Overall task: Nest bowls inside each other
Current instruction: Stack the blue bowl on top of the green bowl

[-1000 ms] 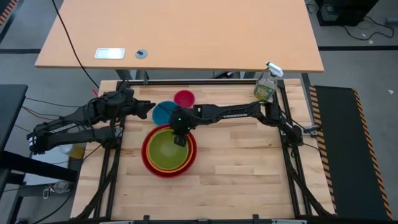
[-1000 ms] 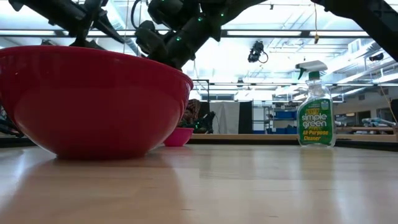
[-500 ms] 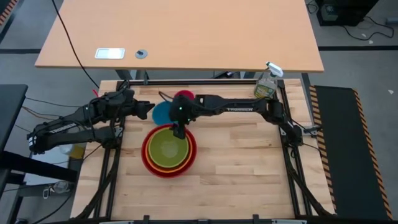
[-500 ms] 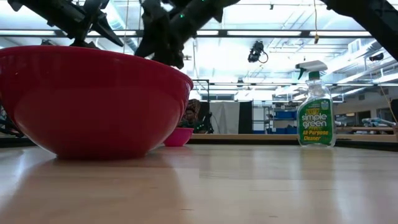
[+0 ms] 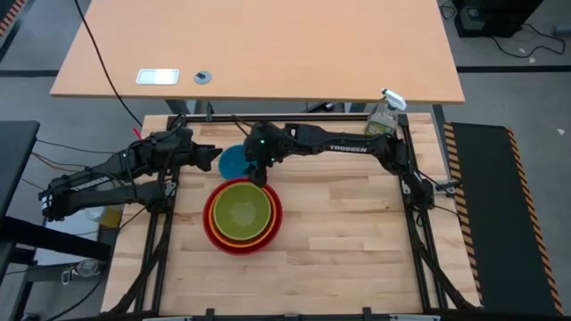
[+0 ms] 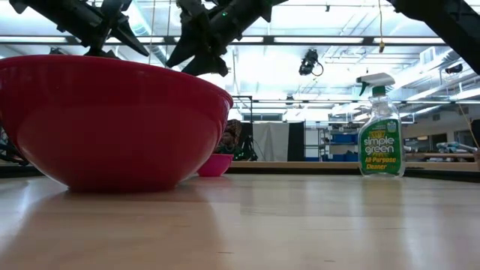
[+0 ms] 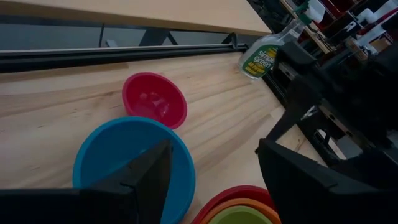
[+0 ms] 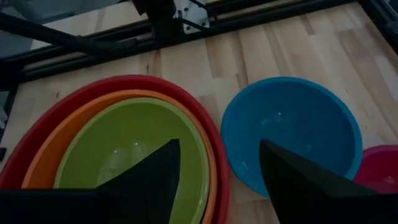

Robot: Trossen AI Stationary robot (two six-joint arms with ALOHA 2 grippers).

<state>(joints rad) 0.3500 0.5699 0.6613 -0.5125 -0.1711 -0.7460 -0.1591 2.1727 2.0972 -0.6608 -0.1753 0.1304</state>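
The red bowl (image 5: 212, 234) stands on the table at the middle left, with the orange bowl (image 5: 219, 230) and the lime green bowl (image 5: 241, 210) nested in it. The blue bowl (image 5: 232, 160) rests alone just behind them, and the small pink bowl (image 7: 154, 99) sits on the table beyond it. My right gripper (image 5: 260, 178) hangs open above the stack's far rim with nothing between its fingers. My left gripper (image 5: 216, 156) waits open at the blue bowl's left side, raised off the table.
A clear spray bottle (image 5: 384, 120) with a white trigger stands at the table's far right corner. The right half and the near part of the tabletop (image 5: 357, 241) are bare wood. A black rail (image 7: 124, 55) runs along the far edge.
My right gripper has risen out of the green bowl and drawn back toward the far edge and the blue bowl, its fingers spreading apart in the low view. The three nested bowls have stayed in place.
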